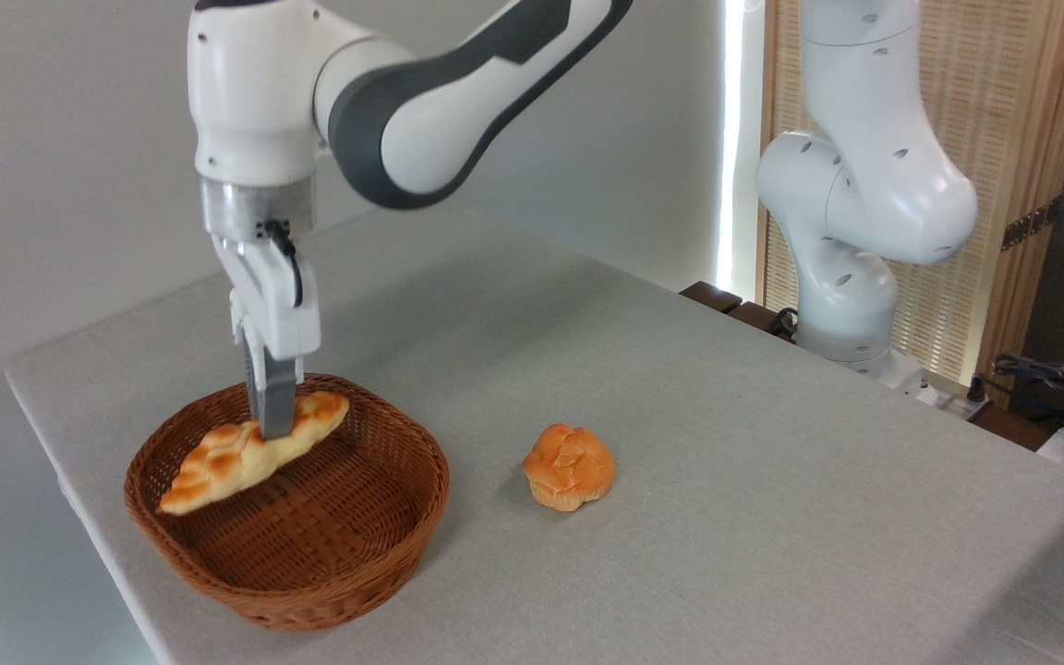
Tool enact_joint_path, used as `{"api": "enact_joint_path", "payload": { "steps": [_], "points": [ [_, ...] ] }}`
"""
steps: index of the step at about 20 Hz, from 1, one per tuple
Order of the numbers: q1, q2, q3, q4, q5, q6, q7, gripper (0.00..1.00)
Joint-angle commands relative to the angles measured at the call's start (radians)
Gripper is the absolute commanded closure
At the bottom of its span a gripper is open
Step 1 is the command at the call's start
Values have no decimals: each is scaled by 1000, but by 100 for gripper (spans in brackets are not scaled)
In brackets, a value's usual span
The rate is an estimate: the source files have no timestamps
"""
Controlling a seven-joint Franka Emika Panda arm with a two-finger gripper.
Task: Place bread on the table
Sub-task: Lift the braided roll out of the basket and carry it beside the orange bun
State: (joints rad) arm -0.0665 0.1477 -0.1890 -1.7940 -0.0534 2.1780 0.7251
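Observation:
The bread (pixel 218 462), a long braided golden-brown loaf, hangs tilted over the brown wicker basket (pixel 329 573), its left end lower and level with the basket's left rim. My gripper (pixel 273 427) comes straight down from above and is shut on the bread a little right of its middle. The near finger (pixel 273 402) covers part of the loaf. The basket stands at the front left of the table (pixel 726 443), which is covered in light grey cloth.
A small round orange bun (pixel 569 466) lies on the cloth to the right of the basket. The arm's white base (pixel 855 259) stands at the table's back right edge, with cables (pixel 1049 379) beyond it. The table's left edge runs close to the basket.

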Motion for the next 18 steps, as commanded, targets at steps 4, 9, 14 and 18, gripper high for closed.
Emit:
{"api": "enact_joint_path", "payload": {
  "steps": [4,9,14,18],
  "points": [
    [5,-134,8,-19,-28,-208,0,90],
    [-6,-377,5,-241,-29,-326,5,89],
    [-94,-517,-4,-430,-33,-383,14,88],
    [-127,-495,-4,-478,-33,-354,14,43]
  ]
}}
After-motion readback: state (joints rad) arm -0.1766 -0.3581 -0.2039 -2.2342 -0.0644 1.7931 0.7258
